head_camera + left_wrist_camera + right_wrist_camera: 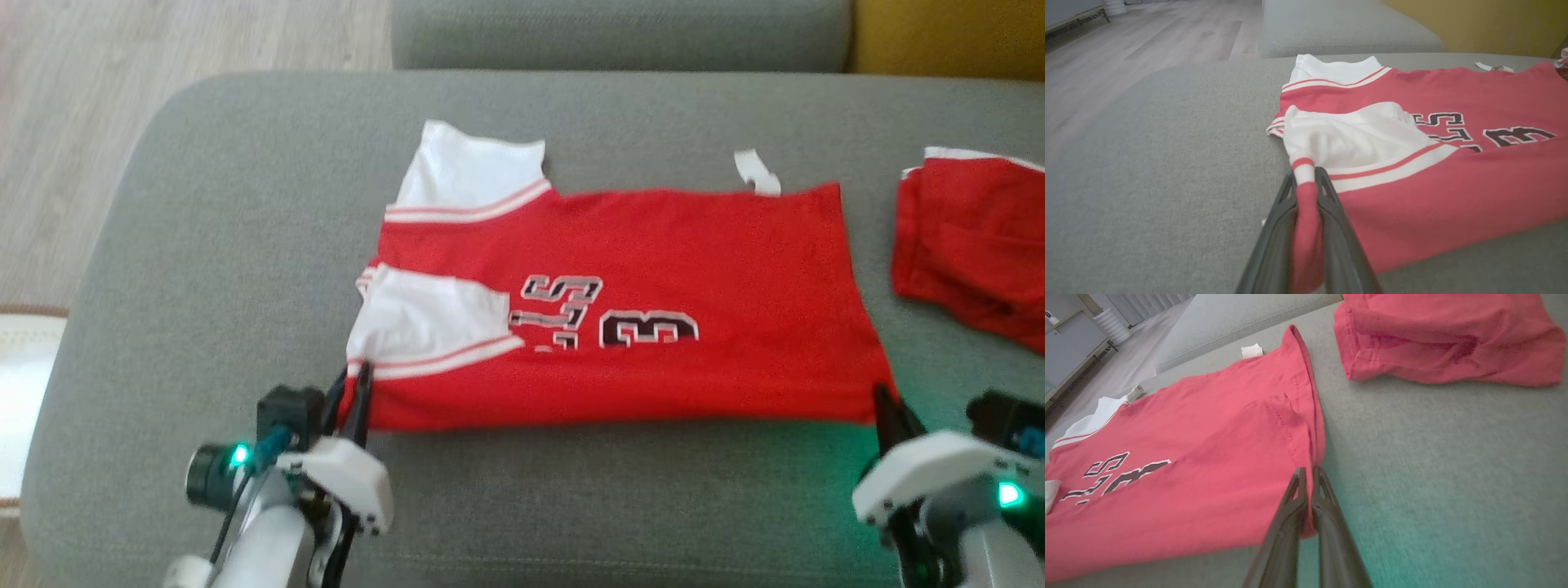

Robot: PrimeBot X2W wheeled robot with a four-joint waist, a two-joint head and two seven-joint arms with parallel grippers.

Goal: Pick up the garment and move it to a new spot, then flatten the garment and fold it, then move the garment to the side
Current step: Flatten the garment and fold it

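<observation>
Running this one remotely, here's my feed. Pale wood plank floor (82, 122) sits on the far left, then the big grey fabric sofa cushion (204, 245) that everything lies on. My left gripper (357, 384) is clamped on the near left corner of the red jersey with white sleeves and black lettering (653, 245), which lies partly folded across the middle of the cushion. One small white tag (755, 171) lies at its far edge. My right gripper (884, 400) is pinched tight on the near right hem corner. That's two garments in total: a second, crumpled plain red one (971, 237) lies apart on the right. There's a mustard-yellow sofa cushion behind.
</observation>
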